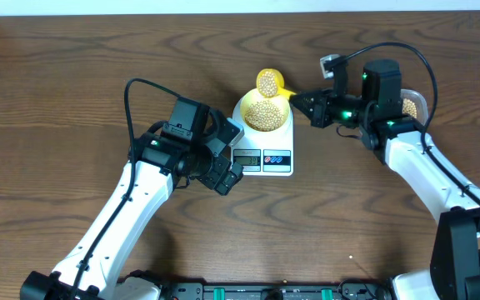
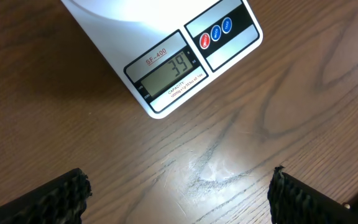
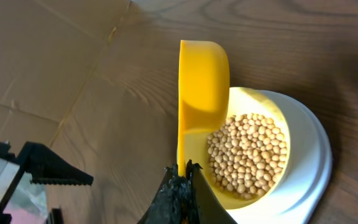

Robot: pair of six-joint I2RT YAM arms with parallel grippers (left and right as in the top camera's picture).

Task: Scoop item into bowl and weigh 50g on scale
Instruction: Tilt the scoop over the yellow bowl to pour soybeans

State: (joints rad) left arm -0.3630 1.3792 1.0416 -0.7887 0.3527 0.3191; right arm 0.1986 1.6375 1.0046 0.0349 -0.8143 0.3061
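While the scoop (image 3: 202,81) holds some, beans (image 3: 247,155) fill the bowl (image 3: 269,102).

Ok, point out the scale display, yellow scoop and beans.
scale display (image 2: 166,73), left wrist view, middle of the screen.
yellow scoop (image 3: 202,87), right wrist view, outside of its cup.
beans (image 3: 248,154), right wrist view, middle of pile.

Yellow scoop (image 3: 202,87), tan beans (image 3: 248,152), pale yellow-green bowl (image 3: 267,102), white scale (image 3: 317,155)

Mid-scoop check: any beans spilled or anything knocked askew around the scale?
Nothing stands out. The beans are all in the bowl, the scoop or the clear container behind the right arm, the bowl sits centred on the scale, and no loose beans show on the table. The right end effector is shut on the scoop's handle.
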